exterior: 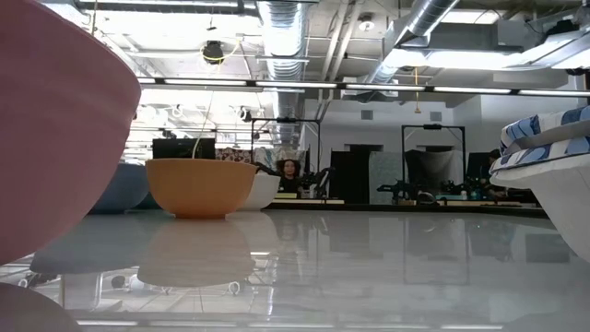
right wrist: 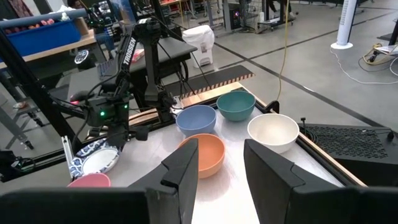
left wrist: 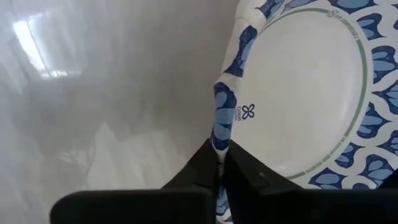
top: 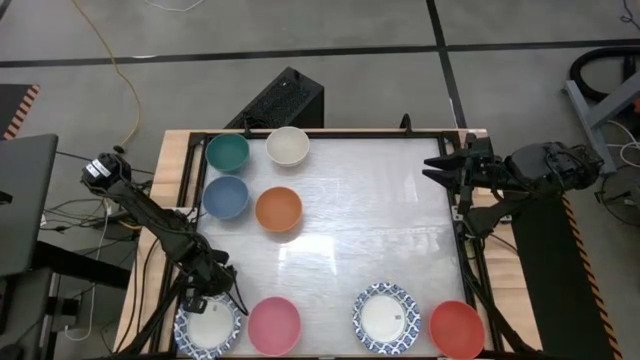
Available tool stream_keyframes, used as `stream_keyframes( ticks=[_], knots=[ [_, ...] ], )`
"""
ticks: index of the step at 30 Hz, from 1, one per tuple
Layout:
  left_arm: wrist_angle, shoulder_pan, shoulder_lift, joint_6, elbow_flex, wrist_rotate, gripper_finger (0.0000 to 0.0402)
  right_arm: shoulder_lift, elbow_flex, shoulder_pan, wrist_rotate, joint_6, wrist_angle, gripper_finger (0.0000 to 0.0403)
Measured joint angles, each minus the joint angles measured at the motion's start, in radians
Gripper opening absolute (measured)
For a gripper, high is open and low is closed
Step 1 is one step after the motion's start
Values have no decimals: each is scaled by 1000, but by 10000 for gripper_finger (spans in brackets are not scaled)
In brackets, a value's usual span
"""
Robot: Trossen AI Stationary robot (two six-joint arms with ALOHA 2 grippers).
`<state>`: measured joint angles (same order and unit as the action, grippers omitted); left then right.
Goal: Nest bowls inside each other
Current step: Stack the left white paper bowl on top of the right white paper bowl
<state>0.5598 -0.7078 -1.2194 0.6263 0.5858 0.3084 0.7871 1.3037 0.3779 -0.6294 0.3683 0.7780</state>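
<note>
The patterned bowl (left wrist: 305,87) sits at the table's near left corner, and the left gripper (left wrist: 219,163) has its fingers pressed together on the rim at the side facing the table's middle. The pink bowl (top: 274,324) lies just beside it, likely the nearest nest. The right gripper (right wrist: 221,168), fingers spread and empty, waits well apart at the far right edge.

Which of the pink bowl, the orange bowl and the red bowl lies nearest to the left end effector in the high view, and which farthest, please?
Measured from the left end effector, at the table's near-left corner:
1. Pink bowl, just beside it on the near edge.
2. Orange bowl, farther up the table, left of centre.
3. Red bowl, at the near-right corner.
</note>
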Motion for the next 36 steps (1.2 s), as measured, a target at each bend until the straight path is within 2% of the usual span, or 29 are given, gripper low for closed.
stream_keyframes(
  ticks=[10,22,36],
  knots=[
    [1,29,0,11,0,-6,0,0,0,0,0,0,0,150],
    [6,123,0,9,18,-35,0,18,0,-1,-3,-2,0,150],
    [29,136,0,12,22,-31,0,53,0,-1,-5,-1,20,150]
  ],
)
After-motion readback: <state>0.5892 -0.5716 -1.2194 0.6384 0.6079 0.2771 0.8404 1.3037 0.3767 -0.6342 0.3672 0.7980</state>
